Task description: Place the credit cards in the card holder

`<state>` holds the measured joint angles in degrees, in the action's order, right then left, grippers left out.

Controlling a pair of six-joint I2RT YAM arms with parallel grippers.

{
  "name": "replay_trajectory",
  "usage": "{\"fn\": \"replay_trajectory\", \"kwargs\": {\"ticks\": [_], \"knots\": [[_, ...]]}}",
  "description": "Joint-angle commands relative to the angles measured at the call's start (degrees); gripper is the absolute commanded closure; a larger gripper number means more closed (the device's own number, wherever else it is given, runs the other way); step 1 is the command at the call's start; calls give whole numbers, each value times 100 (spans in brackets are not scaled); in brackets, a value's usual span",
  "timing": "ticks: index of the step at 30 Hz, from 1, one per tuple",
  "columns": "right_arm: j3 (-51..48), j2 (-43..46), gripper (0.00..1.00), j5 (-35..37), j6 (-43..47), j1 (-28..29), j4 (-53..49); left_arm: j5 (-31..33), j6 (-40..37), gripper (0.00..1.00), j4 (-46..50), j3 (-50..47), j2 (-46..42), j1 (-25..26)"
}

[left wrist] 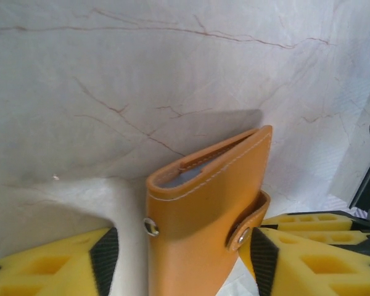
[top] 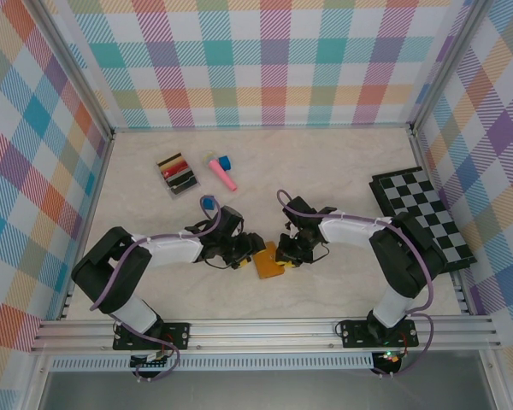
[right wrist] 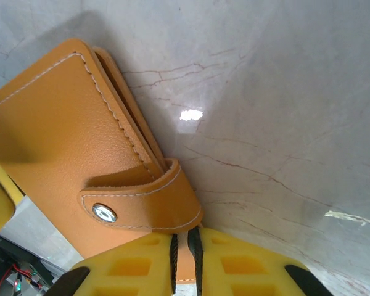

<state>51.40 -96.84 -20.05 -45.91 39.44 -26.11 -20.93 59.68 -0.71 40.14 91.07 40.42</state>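
The orange-brown card holder [top: 268,262] lies closed near the front middle of the table, between my two grippers. My left gripper [top: 242,254] straddles it: in the left wrist view the card holder [left wrist: 203,222] sits between the yellow fingers [left wrist: 55,268], with a gap at the left pad and the right pad against the snap strap. My right gripper [top: 288,254] is shut on the thin leather edge under the strap of the card holder [right wrist: 61,135], and its pads [right wrist: 172,256] are almost together. The credit cards [top: 177,173] lie fanned at the back left, away from both grippers.
A pink object [top: 223,175] and a small blue cube [top: 225,161] lie beside the cards. Another blue piece [top: 208,202] sits just behind my left arm. A black-and-white chequered board [top: 421,213] lies at the right edge. Plaid walls enclose the table.
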Motion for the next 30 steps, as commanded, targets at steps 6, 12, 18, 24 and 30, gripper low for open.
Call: {"fn": "replay_trajectory", "kwargs": {"ticks": [6, 12, 18, 24, 30], "knots": [[-39, -142, 83, 211, -121, 12, -215, 80, 85, 69, -532, -78, 116, 27], [316, -31, 81, 561, 25, 11, -528, 221, -268, 86, -430, 27, -128, 35], [672, 224, 76, 872, 257, 37, -739, 15, -618, 100, -479, 182, -74, 30], [1064, 89, 68, 1153, 689, 128, -942, -102, -818, 100, -364, 353, 24, 36], [1352, -261, 61, 1281, 857, 298, -1045, -131, -803, 100, -395, 373, 54, 32]]}}
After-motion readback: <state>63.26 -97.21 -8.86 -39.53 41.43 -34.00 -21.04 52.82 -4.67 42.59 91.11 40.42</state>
